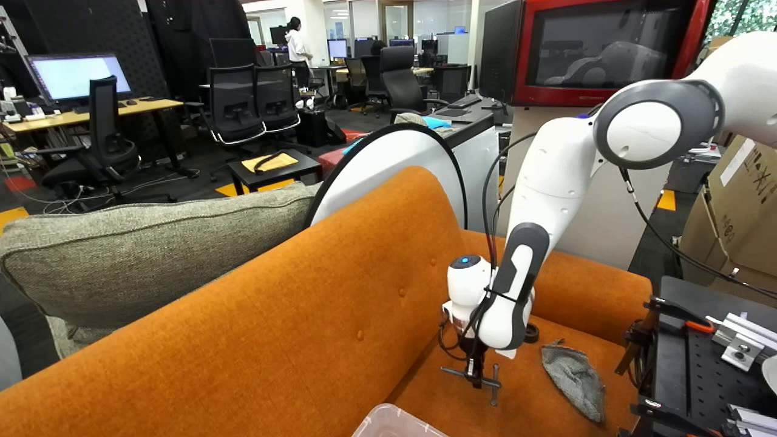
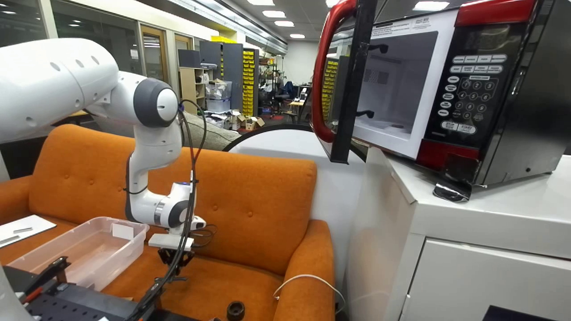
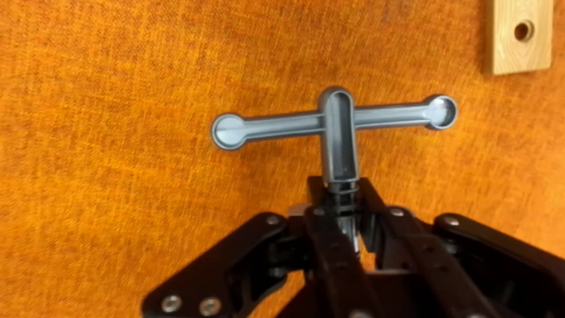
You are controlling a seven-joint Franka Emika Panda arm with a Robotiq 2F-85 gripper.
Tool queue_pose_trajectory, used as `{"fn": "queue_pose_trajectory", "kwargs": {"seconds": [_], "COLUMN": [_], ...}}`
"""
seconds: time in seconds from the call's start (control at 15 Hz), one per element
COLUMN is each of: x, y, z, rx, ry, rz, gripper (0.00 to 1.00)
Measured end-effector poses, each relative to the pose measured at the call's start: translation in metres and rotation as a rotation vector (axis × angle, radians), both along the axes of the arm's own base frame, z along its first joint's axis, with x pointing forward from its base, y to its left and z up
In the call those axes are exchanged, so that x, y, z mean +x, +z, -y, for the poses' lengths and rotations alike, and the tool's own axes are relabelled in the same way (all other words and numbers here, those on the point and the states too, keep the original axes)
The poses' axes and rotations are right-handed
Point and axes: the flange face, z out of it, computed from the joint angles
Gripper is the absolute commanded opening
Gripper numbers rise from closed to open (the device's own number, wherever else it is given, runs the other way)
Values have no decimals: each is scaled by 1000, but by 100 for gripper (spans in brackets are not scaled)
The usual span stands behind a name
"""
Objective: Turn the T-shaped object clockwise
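The T-shaped object is dark grey. In the wrist view its crossbar with round ends runs left to right and its stem points down into my gripper. The fingers are shut on the stem just below the crossbar; part of the stem is hidden between them. In an exterior view my gripper points down at the orange seat with the T-shaped object lying across its tips, crossbar on the right. It is small and partly hidden by cables in an exterior view. I cannot tell whether it touches the seat.
The orange couch has a backrest close by the gripper. A grey cloth and a dark round item lie on the seat. A clear plastic box stands beside. A wooden block lies near. A black table borders the seat.
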Motion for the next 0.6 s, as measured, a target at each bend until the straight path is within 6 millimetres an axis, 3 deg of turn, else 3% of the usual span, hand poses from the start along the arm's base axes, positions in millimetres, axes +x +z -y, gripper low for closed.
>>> {"fn": "queue_pose_trajectory", "kwargs": {"seconds": [0.2, 0.33, 0.6], "x": [18, 17, -23], "y": [32, 42, 30], "z": [21, 33, 40], "rx": [-6, -11, -36], "ry": [-162, -278, -501], "rz": [55, 54, -5], "gripper": [5, 5, 5]}}
